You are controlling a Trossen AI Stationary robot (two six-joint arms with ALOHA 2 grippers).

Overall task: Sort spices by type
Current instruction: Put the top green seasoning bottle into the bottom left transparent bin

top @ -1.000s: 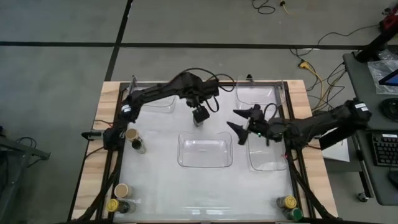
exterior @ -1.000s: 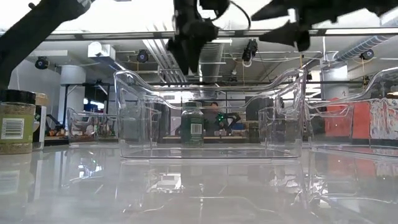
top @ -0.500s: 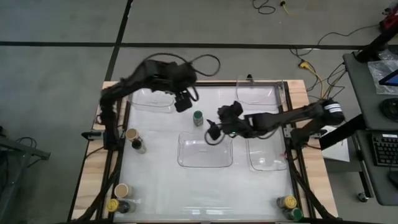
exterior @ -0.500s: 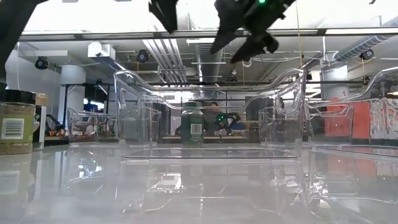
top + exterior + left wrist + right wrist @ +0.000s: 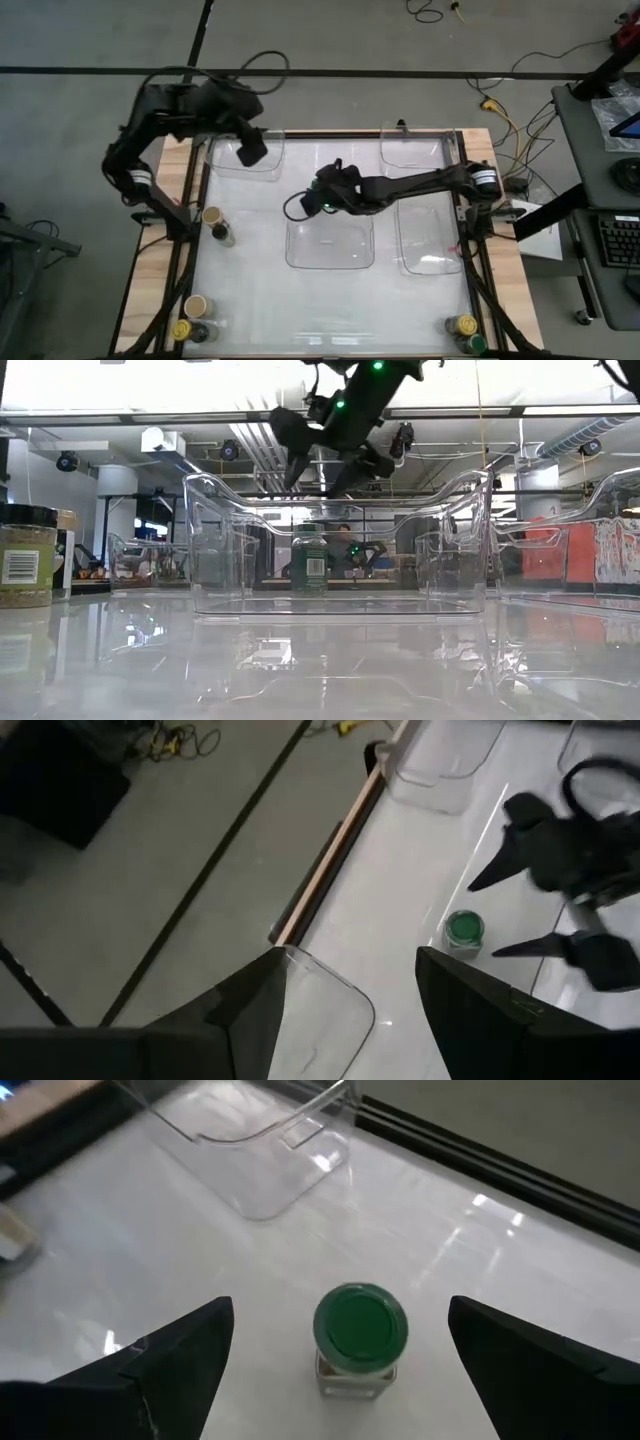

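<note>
High view: right end effector [image 5: 305,205] over surface [image 5: 250,300] centre, fingers spread wide, grasping nothing. Green-lid spice jar [image 5: 359,1339] upright on surface, directly below it, between spread fingers, no contact. Clear tray [image 5: 330,245] just at jar's 6 o'clock. Left end effector [image 5: 250,152] at approx 10 o'clock from jar, over far-left tray [image 5: 262,170], released, empty.

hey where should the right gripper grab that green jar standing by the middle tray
Probably from straight above, fingers closing on opposite sides of the body just under the lid. The green jar stands upright on bare table, clear of the middle tray, and the right gripper hangs open over it, one finger on each side.
</note>
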